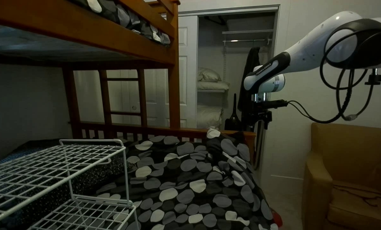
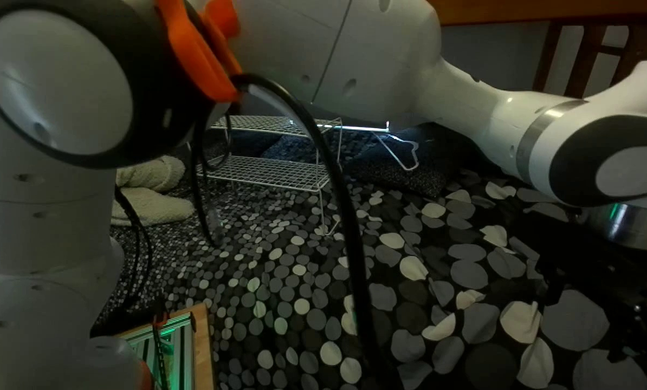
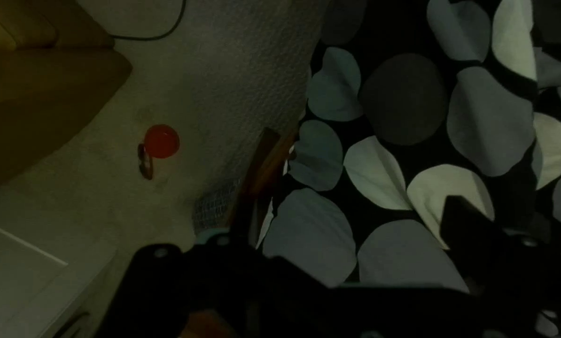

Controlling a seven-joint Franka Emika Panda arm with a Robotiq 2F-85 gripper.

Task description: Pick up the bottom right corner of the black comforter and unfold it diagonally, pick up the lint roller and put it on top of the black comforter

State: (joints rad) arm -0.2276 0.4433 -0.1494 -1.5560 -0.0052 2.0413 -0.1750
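The black comforter with grey and white dots [image 1: 184,185] covers the bed, and it also shows in an exterior view [image 2: 421,309] and the wrist view [image 3: 402,101]. It is bunched and raised near the corner of the wooden footboard. My gripper [image 1: 256,123] hangs above that corner, apart from the cloth. In the wrist view my gripper [image 3: 351,206] has its dark fingers wide apart with nothing held between them; comforter shows below. In an exterior view the dark gripper [image 2: 589,311] is hard to make out at the right. I cannot make out a lint roller in any view.
A white wire rack [image 1: 91,150] stands on the bed. The wooden upper bunk [image 1: 130,35] overhangs the bed. A tan armchair [image 1: 350,172] stands beside it. A red round thing [image 3: 162,141] lies on the floor. The footboard [image 1: 190,131] edges the bed.
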